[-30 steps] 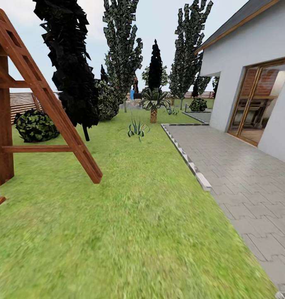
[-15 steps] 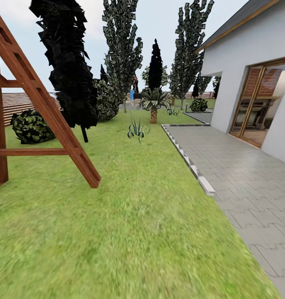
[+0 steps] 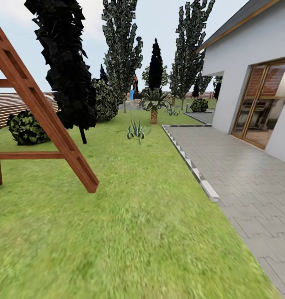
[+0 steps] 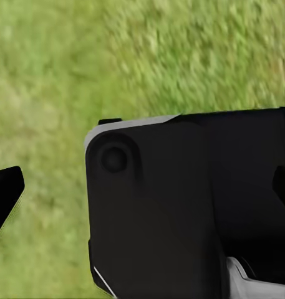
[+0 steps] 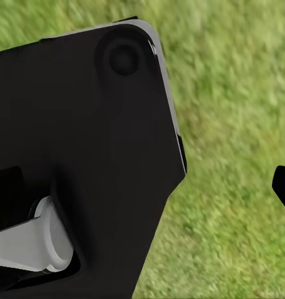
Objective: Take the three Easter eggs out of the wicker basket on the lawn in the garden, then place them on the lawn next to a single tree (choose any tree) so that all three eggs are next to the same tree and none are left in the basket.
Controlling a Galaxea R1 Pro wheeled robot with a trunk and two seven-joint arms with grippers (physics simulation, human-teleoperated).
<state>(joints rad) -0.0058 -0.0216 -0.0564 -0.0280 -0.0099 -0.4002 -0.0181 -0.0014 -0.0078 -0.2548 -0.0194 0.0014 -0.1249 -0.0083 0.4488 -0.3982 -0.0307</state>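
Observation:
The lawn (image 3: 130, 216) stretches ahead of me through the garden. The Easter eggs and the wicker basket are out of view. A tree (image 3: 70, 62) with a dark, angular crown on a thin trunk stands at the left, behind a wooden frame. In the left wrist view my left gripper (image 4: 143, 190) hangs over grass in front of the robot's black body, its fingertips (image 4: 5, 193) far apart and nothing between them. My right gripper (image 5: 143, 187) in the right wrist view is likewise open over grass, one fingertip (image 5: 283, 187) at the picture's edge.
A slanted wooden A-frame (image 3: 42, 120) stands on the grass at the left. Grey paving (image 3: 250, 174) with a kerb (image 3: 200, 178) runs along the white house (image 3: 242, 70) on the right. Ahead are a spiky plant (image 3: 137, 131), a short palm (image 3: 153, 104), a shrub (image 3: 26, 126) and a fence (image 3: 13, 104).
The whole head view has shifted: the wooden frame slides left and out, the house door and kerb come nearer. The camera is moving forward over the lawn.

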